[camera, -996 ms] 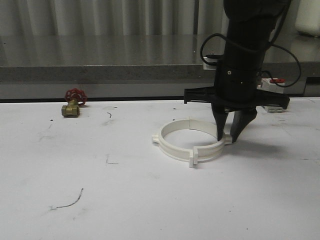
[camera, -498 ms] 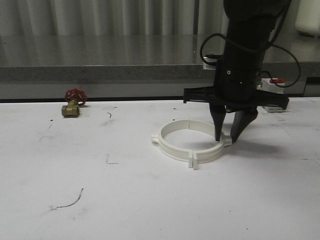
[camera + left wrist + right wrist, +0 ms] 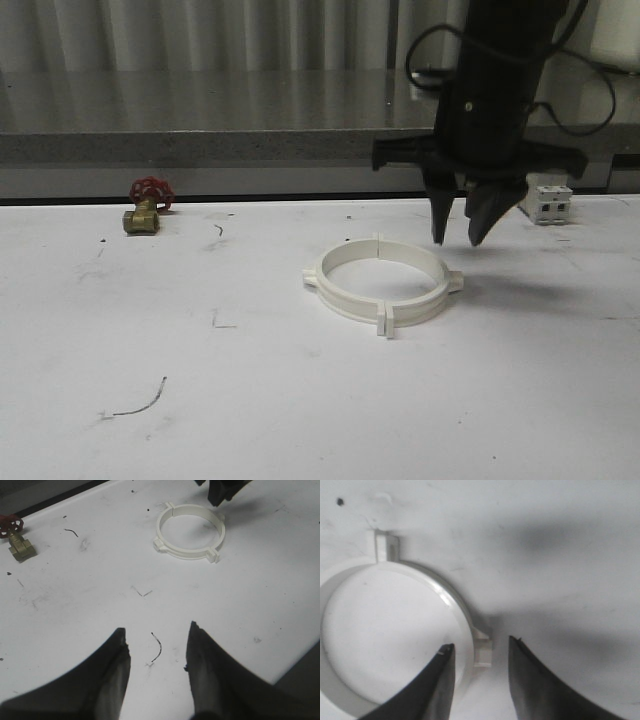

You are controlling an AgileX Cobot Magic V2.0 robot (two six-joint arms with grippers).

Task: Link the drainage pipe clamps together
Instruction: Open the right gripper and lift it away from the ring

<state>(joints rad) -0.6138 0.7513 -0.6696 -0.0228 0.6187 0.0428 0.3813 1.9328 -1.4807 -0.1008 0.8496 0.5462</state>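
The tabletop (image 3: 300, 420) is bare all around the ring of clamps (image 3: 380, 285). A valve (image 3: 145, 208) and a breaker (image 3: 548, 204) sit far back.

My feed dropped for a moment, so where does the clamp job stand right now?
Done, by the look of it: the drainage pipe clamps lie on the table as one ring, end tabs meeting at the near and far seams. Whether they are latched cannot be told. In hand: nothing. The right gripper is open, above the ring's right lug, apart from it. The left gripper is open over bare table. Left: perhaps only checking the seams.
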